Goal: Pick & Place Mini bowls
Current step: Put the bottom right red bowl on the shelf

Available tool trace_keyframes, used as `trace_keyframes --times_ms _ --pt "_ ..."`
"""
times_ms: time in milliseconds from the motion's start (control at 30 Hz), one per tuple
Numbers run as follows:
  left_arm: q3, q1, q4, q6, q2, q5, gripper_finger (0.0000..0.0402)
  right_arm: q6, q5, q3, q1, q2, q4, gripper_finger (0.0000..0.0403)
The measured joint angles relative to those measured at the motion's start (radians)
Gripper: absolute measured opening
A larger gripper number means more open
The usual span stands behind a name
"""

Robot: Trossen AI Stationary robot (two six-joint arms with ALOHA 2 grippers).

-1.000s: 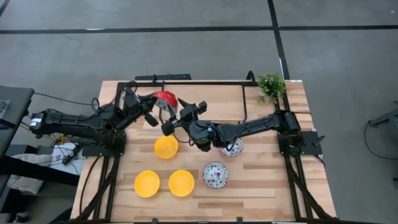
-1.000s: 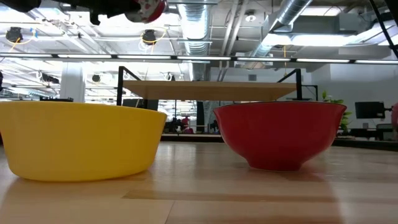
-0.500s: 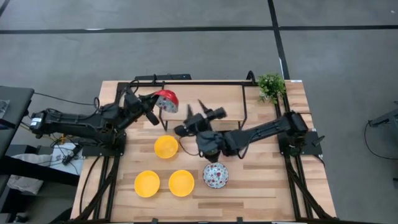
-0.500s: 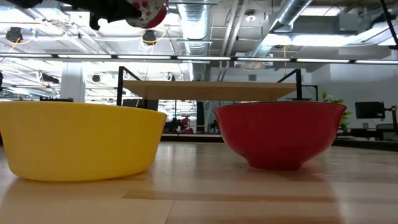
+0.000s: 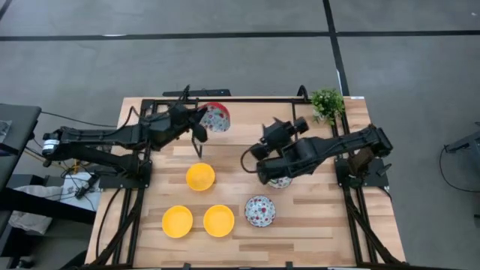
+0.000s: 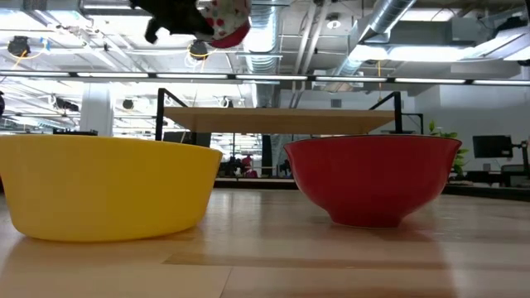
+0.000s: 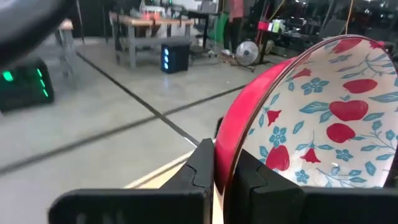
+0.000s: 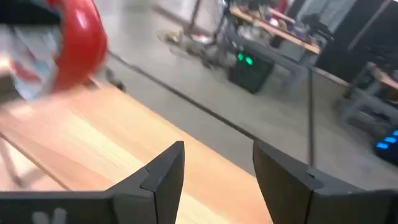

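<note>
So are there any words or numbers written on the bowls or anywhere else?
No text: there are no readable words or numbers.
Flowery bowl held by the left gripper: only red and blue flower patterns.
Yellow bowls: plain.
Room behind: anything there is too blurred to read.

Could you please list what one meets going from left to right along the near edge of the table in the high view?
Yellow bowl → second yellow bowl → floral bowl.
</note>
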Motion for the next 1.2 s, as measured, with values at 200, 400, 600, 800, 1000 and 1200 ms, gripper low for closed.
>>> trace_keyframes --times_ms 200,400,600,800,1000,1200 --pt "0.069 0.116 -0.137 -0.204 0.098 0.185 0.0012 -0.081 -0.024 -0.055 0.011 -0.047 -0.079 0.0179" --pt "0.151 0.164 -0.244 -0.298 0.171 0.300 0.0012 -0.025 -0.038 -0.243 0.012 -0.151 -0.081 0.0178" --pt "0.261 0.207 -0.416 -0.354 0.205 0.363 0.0012 0.018 -0.035 -0.464 0.074 -0.317 0.014 0.0150" --pt "0.339 0.242 -0.551 -0.418 0.205 0.400 0.0012 -0.093 -0.031 -0.594 0.143 -0.503 0.178 0.0093" --pt "0.382 0.288 -0.659 -0.484 0.218 0.478 0.0012 -0.290 0.005 -0.660 0.188 -0.644 0.353 0.0054" --pt "0.388 0.323 -0.744 -0.547 0.250 0.561 0.0012 -0.456 0.005 -0.740 0.228 -0.758 0.499 0.0034"
